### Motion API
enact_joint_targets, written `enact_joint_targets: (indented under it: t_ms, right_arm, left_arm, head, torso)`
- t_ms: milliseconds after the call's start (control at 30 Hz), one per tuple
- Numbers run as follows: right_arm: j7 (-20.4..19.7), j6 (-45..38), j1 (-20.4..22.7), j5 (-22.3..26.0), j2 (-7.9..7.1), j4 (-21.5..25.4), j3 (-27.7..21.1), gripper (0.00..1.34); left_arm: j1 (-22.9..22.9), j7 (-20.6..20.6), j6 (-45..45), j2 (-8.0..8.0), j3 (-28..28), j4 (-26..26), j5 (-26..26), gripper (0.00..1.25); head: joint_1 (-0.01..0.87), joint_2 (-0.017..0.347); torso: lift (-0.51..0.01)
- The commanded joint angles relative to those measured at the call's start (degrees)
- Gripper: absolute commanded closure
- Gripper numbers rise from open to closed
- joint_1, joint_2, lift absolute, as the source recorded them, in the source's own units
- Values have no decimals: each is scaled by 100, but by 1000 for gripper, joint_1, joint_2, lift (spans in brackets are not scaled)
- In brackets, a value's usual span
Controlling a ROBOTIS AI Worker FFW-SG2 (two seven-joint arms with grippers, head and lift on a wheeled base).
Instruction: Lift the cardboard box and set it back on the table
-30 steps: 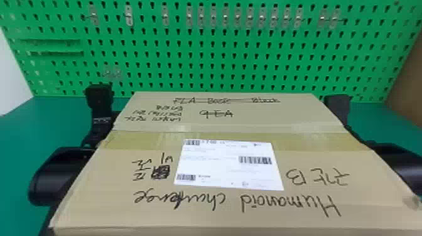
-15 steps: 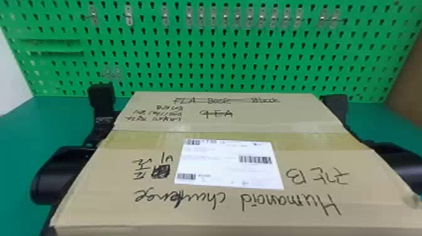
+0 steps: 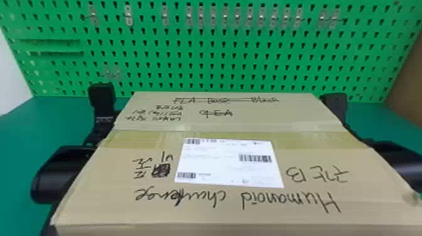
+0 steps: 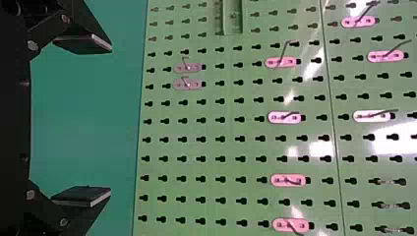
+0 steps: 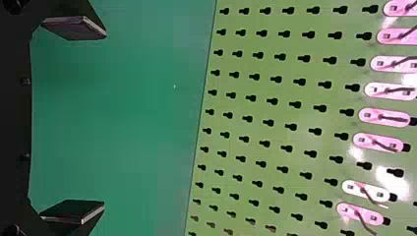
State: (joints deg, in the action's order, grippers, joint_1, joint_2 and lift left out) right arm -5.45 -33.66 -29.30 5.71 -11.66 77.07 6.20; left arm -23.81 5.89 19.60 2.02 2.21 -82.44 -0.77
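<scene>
Left gripper (image 4: 110,119) and right gripper (image 5: 104,119) gape wide, empty, facing pegboard (image 3: 238,69); cardboard box (image 3: 226,204) sits between them, before pegboard. Risk: uneven side pressure could let box tilt or slip.

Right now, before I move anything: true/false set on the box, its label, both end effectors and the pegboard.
1. The cardboard box is between the left arm and right arm. True.
2. The left end effector is shut. False: its fingers stand apart.
3. The right end effector has nothing between its fingers. True.
4. The white label is on the box's near side. False: it is on top.
5. The pegboard is behind the box. True.
</scene>
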Motion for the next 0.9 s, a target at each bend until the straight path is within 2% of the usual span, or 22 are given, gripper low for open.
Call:
enact_joint_targets:
  t_ms: [0,867]
  right_arm:
    - [0,0,-67,1,-3,1,30,84]
    - [0,17,-383,1,-56,1,144,85]
  left_arm:
    - [-44,0,0,0,-10,0,-11,242]
    - [-290,0,0,53,-63,0,-64,242]
  head:
    - [566,54]
    - [566,54]
  torso:
    - [-183]
    - [-183]
